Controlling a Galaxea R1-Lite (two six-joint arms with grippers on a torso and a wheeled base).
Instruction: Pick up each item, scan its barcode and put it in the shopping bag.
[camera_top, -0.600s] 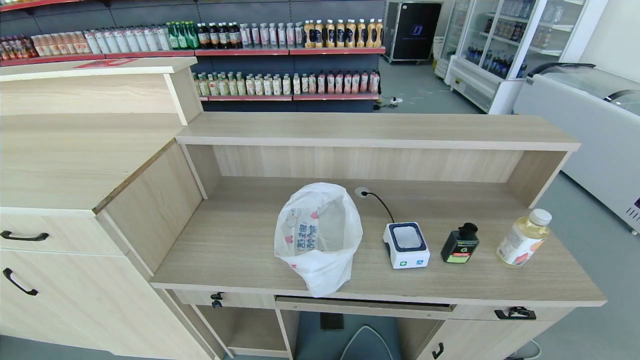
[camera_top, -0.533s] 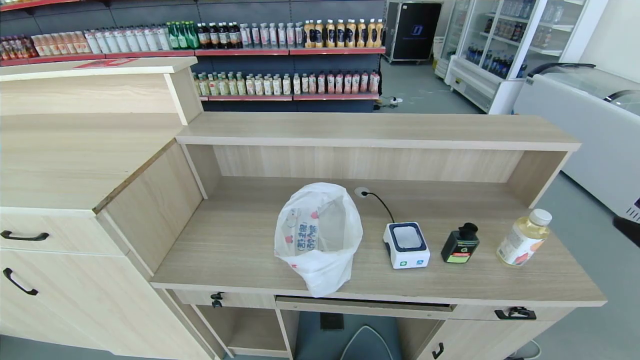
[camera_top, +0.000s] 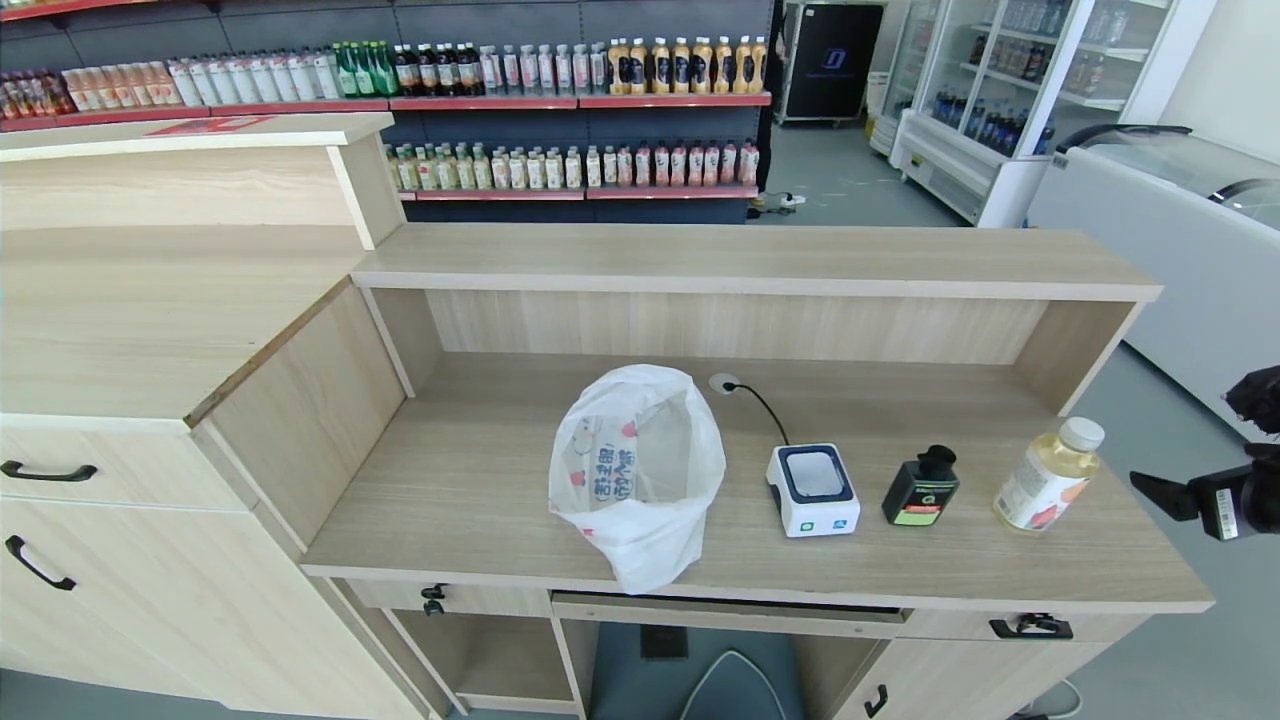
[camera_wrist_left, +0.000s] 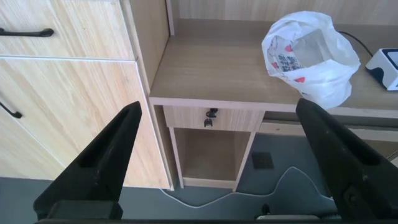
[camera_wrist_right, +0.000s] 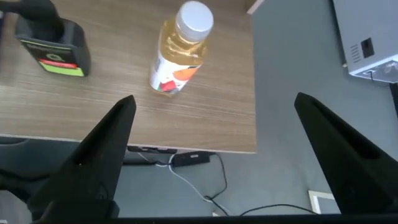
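Yellow bottle (camera_top: 1048, 478) upright nr counter (camera_top: 480, 480) edge, R arm (camera_top: 1215, 497) level nearby, both jaws wide apart.

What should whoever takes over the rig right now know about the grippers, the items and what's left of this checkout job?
Left gripper: open, empty, out in front of the counter, above its top.
Right gripper: open, empty, off the counter's right end, near the yellow drink bottle.
Things: shopping bag stands open on the counter; to its right the scanner, then the dark bottle, then the yellow drink bottle, both upright.
Done: nothing picked up; both bottles are outside the bag.
Left: pick up, scan and bag each bottle.
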